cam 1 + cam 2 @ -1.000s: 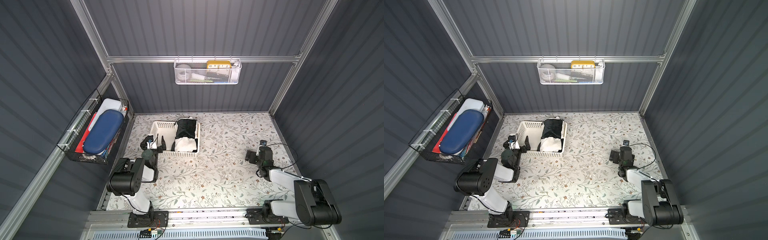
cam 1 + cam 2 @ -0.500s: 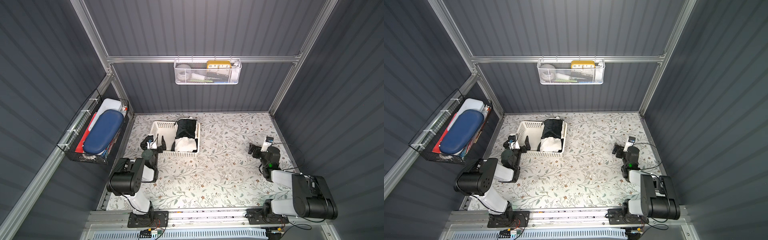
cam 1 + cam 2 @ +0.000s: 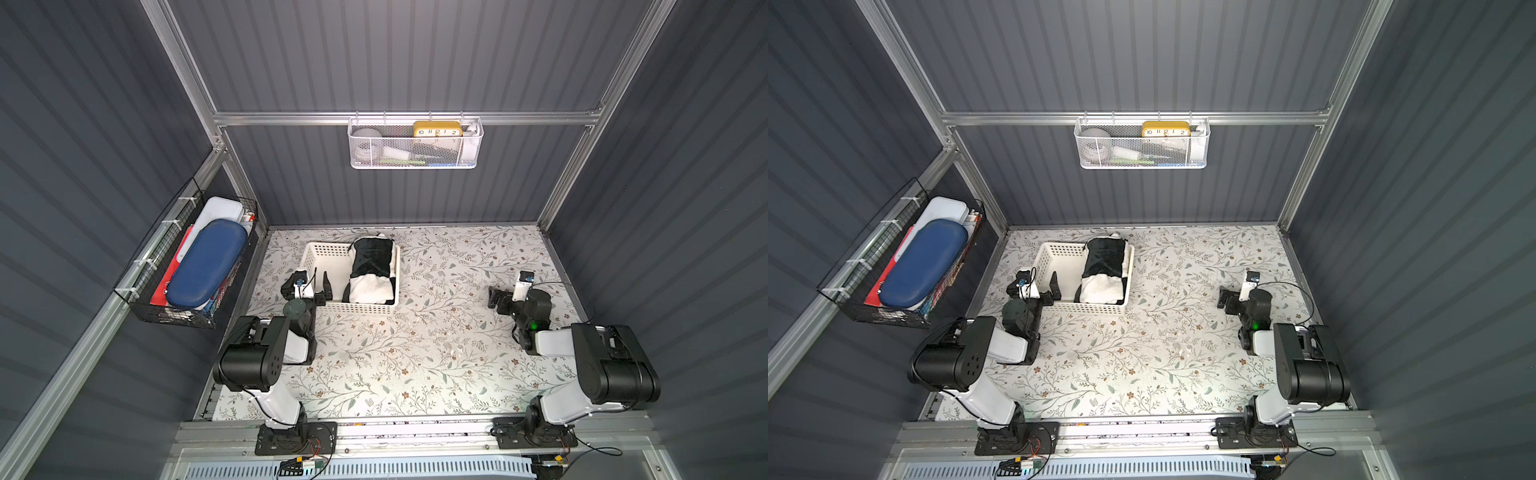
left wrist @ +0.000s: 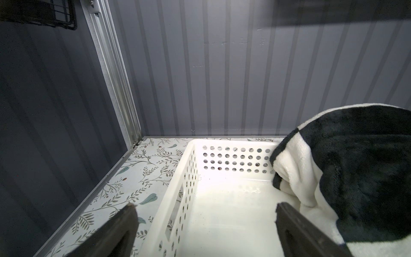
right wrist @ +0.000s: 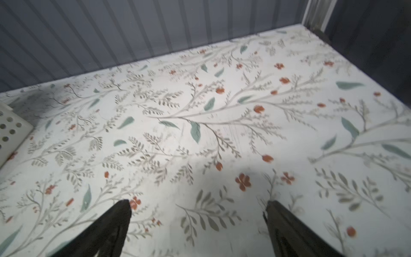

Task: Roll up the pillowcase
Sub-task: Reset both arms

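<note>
**Right arm resettles; left arm waits at the basket**

Since a second ago we see the right gripper [image 3: 500, 300] swing its wrist and end a little nearer the back wall, while the left gripper [image 3: 308, 291] has not moved. The right jaws stand spread wide and hold nothing, over the bare floral-print table cover [image 3: 415, 353]. The left jaws are just as wide and also empty. They straddle the left wall of the white perforated plastic basket [image 3: 322, 266], with one finger outside over the cover and one inside above the basket floor. Just beside that inner finger lies the black-and-white checkered plush pillowcase [image 3: 372, 266], bundled in the right half of the basket and well apart from the right gripper.

We cannot tell whether the inner finger touches the plush. The left wrist view cuts the pillowcase [image 4: 355, 166] off at its edge. The right wrist view is blurred and catches only a corner of the basket [image 5: 9, 129]. In both top views the left wrist covers part of its own fingers.
</note>
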Controlling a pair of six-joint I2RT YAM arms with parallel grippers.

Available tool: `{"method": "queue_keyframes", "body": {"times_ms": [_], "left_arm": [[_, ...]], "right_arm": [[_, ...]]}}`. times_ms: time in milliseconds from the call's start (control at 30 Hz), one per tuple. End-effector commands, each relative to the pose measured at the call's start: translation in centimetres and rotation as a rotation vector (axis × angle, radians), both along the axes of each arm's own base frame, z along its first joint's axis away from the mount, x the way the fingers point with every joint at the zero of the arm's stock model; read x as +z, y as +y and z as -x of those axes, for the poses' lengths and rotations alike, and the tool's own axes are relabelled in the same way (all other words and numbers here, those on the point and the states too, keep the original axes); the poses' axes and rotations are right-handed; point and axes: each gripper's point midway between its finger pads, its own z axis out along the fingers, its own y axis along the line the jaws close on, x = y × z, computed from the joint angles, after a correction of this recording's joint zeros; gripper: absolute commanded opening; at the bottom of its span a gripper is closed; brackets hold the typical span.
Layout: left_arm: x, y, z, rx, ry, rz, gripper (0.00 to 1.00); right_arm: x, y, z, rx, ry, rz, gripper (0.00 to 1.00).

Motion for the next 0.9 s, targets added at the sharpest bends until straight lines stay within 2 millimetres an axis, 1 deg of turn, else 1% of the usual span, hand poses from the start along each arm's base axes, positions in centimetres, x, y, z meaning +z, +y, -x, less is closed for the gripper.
{"method": "queue_keyframes", "body": {"times_ms": [0,200,467,667,867], "left_arm": [[1.32,-0.02,-0.32,-0.006,-0.043,0.017,0.99],[1.4,0.01,-0.28,-0.004,-0.046,0.018,0.99],[1.35,0.04,-0.29,-0.003,-0.045,0.017,1.0],[1.0,0.11,-0.77,-0.034,-0.022,0.026,0.99],[1.2,0.16,-0.55,-0.032,-0.031,0.024,0.99]], "right_arm": [[0.67,-0.51,-0.45,-0.027,-0.048,0.03,0.99],[0.4,-0.34,-0.26,-0.015,0.007,0.032,0.99],[0.46,-0.38,-0.33,-0.018,-0.005,0.031,0.99],[0.41,-0.38,-0.39,-0.019,-0.002,0.033,0.99],[0.41,-0.41,-0.36,-0.021,-0.002,0.032,0.99]]}}
